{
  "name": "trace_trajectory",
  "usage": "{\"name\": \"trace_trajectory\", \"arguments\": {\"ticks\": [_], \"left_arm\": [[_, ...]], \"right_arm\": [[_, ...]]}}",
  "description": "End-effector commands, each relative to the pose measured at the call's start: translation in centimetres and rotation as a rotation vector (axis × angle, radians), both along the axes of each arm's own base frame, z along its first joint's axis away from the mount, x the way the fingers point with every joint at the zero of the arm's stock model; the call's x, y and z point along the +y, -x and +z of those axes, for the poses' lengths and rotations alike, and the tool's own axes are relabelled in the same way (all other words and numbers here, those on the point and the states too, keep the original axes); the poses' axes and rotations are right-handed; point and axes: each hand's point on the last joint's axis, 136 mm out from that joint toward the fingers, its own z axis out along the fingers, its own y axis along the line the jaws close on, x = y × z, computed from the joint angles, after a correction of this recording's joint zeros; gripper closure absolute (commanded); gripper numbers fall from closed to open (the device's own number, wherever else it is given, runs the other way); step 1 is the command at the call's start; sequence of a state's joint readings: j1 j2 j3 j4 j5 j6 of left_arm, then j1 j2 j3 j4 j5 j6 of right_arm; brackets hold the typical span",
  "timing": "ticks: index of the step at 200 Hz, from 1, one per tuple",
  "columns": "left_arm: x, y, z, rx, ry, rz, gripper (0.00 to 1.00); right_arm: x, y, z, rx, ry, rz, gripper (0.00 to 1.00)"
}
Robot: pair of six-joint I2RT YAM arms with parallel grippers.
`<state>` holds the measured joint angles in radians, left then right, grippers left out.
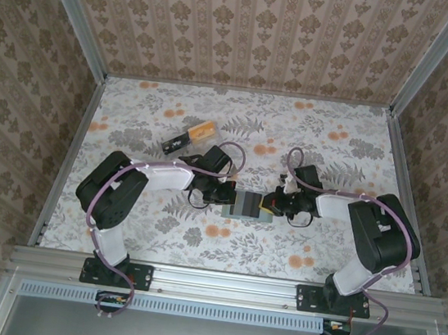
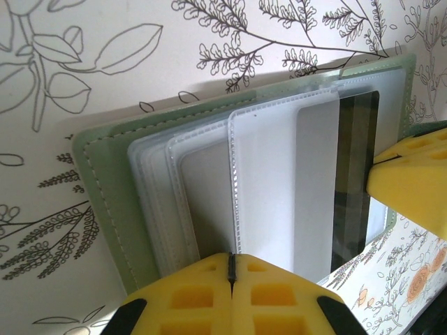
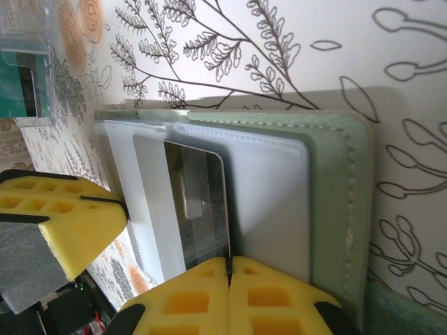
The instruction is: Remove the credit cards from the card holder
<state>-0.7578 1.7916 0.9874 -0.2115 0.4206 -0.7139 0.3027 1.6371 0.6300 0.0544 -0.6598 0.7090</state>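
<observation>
Near the middle of the floral-patterned bench [image 1: 335,141], the grey-green card holder [image 1: 245,205] lies open and flat, with both arms reaching in to it from opposite sides. The left claw [image 1: 222,194] meets its left end and the right claw [image 1: 275,203] its right end.

In the left wrist view, the left claw's yellow pads are pressed fully together. The seam between them sits on the stitched edge of one of the clear plastic sleeves that fan out over the green cover, so this claw pinches the holder itself.

In the right wrist view, the right claw is nearly closed, with only a slight gap between its pads. Here the seam lines up with the long edge of a dark, glossy credit card [image 3: 202,209], which lies partly under a frosted sleeve, and the pads grip it at that edge.

A clear plastic box [image 3: 24,77] with something teal inside sits just beyond the holder. A black-and-orange block [image 1: 191,138] lies further back on the bench, apart from the holder.
</observation>
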Motion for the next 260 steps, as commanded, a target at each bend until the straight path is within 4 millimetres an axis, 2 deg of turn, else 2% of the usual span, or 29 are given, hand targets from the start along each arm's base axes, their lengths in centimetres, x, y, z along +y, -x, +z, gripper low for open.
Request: {"name": "trace_trajectory", "arguments": {"ticks": [1,22,32,49,117,144,162,175,200,260], "left_arm": [[2.6,1.0,-2.7,0.058,-0.120,0.025,1.00],[2.5,1.0,-2.4,0.054,-0.115,0.024,1.00],[2.5,0.9,-2.4,0.052,-0.115,0.023,1.00],[2.3,1.0,-2.4,0.053,-0.110,0.020,1.00],[2.0,1.0,-2.5,0.056,-0.104,0.017,1.00],[2.1,1.1,-2.5,0.056,-0.105,0.017,1.00],[2.1,1.1,-2.5,0.054,-0.104,0.015,1.00],[2.2,1.2,-2.5,0.055,-0.107,0.017,1.00],[2.4,1.2,-2.4,0.053,-0.109,0.020,1.00],[2.5,1.0,-2.2,0.045,-0.103,0.020,1.00]], "right_arm": [[-0.5,0.8,0.0,0.009,0.009,0.012,1.00],[-0.5,0.6,0.4,-0.004,-0.003,0.013,1.00],[-0.2,0.4,0.7,-0.012,-0.021,0.019,0.87],[0.1,0.2,0.7,-0.015,-0.047,0.022,0.80],[1.3,-0.1,0.1,-0.011,-0.071,0.039,0.77],[1.6,-0.1,0.1,-0.013,-0.069,0.046,0.79],[1.4,-0.1,-0.1,-0.007,-0.051,0.037,0.91],[0.9,0.1,-0.2,-0.010,-0.025,0.031,0.97],[-0.1,0.5,-0.1,-0.016,0.004,0.024,1.00],[-2.8,1.0,1.2,-0.034,0.052,-0.025,1.00]]}}
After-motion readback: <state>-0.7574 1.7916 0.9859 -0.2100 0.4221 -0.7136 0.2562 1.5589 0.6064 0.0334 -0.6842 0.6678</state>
